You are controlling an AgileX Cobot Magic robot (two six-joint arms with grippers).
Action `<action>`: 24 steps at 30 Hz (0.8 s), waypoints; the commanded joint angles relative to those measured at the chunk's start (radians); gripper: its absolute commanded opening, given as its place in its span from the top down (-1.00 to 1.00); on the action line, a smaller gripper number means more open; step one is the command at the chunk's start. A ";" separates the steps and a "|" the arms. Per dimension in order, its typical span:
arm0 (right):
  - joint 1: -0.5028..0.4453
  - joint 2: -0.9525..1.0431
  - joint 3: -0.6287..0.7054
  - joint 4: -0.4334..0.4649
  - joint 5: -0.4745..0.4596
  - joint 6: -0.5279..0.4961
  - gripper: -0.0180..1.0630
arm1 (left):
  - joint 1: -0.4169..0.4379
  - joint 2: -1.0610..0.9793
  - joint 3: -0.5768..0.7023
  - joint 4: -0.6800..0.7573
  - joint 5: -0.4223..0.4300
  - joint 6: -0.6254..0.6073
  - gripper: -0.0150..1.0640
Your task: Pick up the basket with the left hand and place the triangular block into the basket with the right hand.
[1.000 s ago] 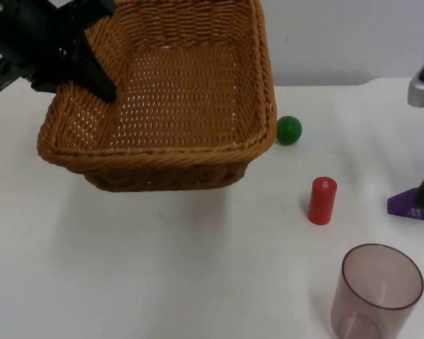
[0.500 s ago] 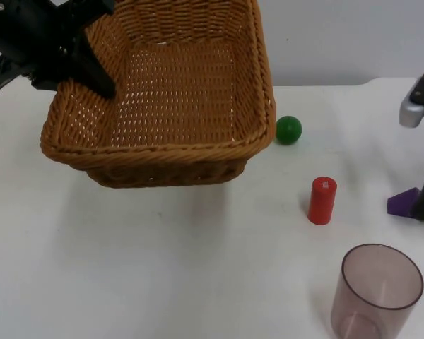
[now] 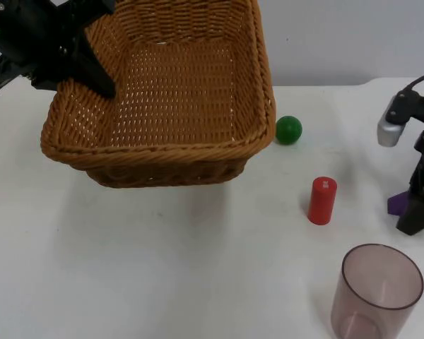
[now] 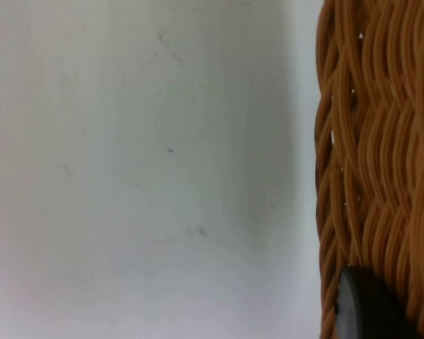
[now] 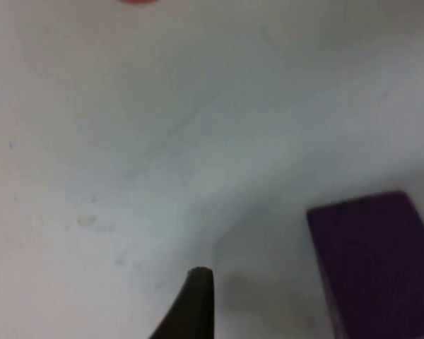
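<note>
Basket (image 3: 169, 99) upper left, clamped by left claw (image 3: 92, 74); right claw (image 3: 417, 212), open, whether closing untellable, at purple triangular block (image 3: 398, 203), far right: off-centre grip could nudge it away.

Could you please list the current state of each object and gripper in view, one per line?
basket: held off the table at its left rim, nothing inside.
left gripper: shut on the basket rim.
purple triangular block: on the table, not lifted, partly hidden by the right gripper.
right gripper: down at the block; fingers open, whether closing unclear.
red cylinder: standing upright.
green ball: resting beside the basket.
clear cup: upright, empty.
</note>
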State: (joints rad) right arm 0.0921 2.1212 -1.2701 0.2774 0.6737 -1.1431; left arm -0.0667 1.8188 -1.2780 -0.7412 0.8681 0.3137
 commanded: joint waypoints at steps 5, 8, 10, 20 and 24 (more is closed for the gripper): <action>0.002 -0.001 -0.006 -0.036 0.021 0.028 -0.52 | -0.003 -0.017 -0.002 -0.038 -0.005 -0.008 0.98; 0.002 -0.001 -0.006 -0.036 0.021 0.028 -0.44 | -0.003 -0.017 -0.002 -0.038 -0.008 -0.008 0.98; 0.002 -0.001 -0.006 -0.036 0.018 0.028 -0.42 | -0.003 -0.017 -0.002 -0.038 -0.008 -0.008 0.98; 0.002 -0.001 -0.006 -0.036 -0.001 0.036 0.10 | -0.003 -0.017 -0.002 -0.038 -0.009 -0.008 0.98; 0.002 -0.001 -0.006 -0.032 -0.013 0.065 0.85 | -0.003 -0.017 -0.002 -0.038 -0.009 -0.008 0.98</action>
State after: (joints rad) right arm 0.0921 2.1212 -1.2724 0.2439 0.6663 -1.0866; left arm -0.0667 1.8188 -1.2780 -0.7412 0.8642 0.3137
